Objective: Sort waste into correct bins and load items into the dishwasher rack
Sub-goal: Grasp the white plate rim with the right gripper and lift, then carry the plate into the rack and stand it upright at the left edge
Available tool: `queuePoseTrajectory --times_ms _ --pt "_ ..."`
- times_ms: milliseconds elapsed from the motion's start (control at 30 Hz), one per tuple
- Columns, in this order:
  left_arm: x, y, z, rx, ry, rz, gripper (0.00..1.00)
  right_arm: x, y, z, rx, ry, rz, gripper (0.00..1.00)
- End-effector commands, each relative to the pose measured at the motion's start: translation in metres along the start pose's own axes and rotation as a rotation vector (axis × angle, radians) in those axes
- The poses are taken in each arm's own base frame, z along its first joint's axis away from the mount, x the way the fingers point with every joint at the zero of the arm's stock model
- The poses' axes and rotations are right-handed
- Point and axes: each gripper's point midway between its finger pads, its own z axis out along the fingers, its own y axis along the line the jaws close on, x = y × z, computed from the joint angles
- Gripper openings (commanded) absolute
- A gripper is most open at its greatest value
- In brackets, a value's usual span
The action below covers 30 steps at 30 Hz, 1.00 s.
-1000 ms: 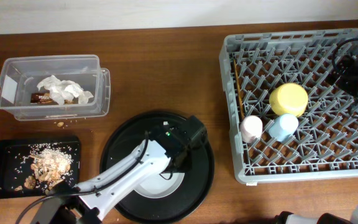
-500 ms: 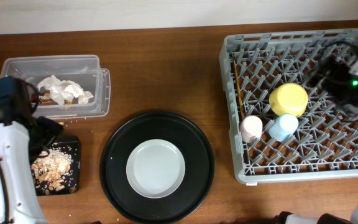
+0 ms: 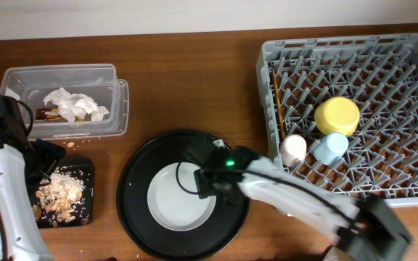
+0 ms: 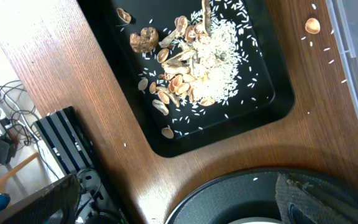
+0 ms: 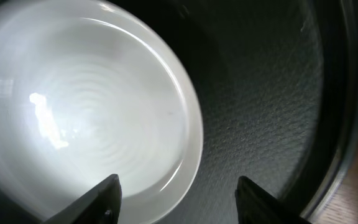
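The round pale grey plate point(image 3: 173, 206) lies on a large round black tray point(image 3: 133, 210). My right gripper point(image 3: 203, 183) hangs over the plate's right edge. In the right wrist view its fingers point(image 5: 107, 199) stand open, one over the plate point(image 5: 73, 93) and one over the tray point(image 5: 266, 93), with the rim between them. My left gripper point(image 3: 46, 156) is open and holds nothing beside the shallow black tray point(image 3: 85, 214) of crumbs point(image 4: 197, 56). The rack point(image 3: 267, 167) holds a yellow bowl point(image 3: 337, 116), pink cup point(image 3: 293, 150), blue cup point(image 3: 332, 147) and chopsticks point(image 3: 278, 109).
The clear tub point(image 3: 56, 71) at the back left holds white tissue point(image 3: 71, 105) and a brown wrapper point(image 3: 48, 114). A few crumbs point(image 3: 70, 144) lie on the table between tub and black tray. The right arm stretches from the front right across the round tray.
My right arm has swung from over the rack down to the plate's edge. My left arm has left the round tray and moved to the far left by the black tray.
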Motion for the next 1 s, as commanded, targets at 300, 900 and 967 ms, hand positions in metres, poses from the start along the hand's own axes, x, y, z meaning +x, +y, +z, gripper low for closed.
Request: queuePoseTrajectory --times_ms 300,900,967 --pt "-0.002 0.002 -0.004 0.007 -0.014 0.001 0.99 0.018 -0.012 0.072 0.125 0.11 0.129 0.08" --pt "-0.002 0.002 -0.004 0.007 -0.014 0.001 0.99 -0.162 -0.287 -0.209 0.757 -0.582 0.617 0.04" --pt "-0.002 0.002 -0.004 0.007 -0.014 0.001 0.99 -0.171 -0.297 -0.206 0.829 -0.616 0.625 0.04"
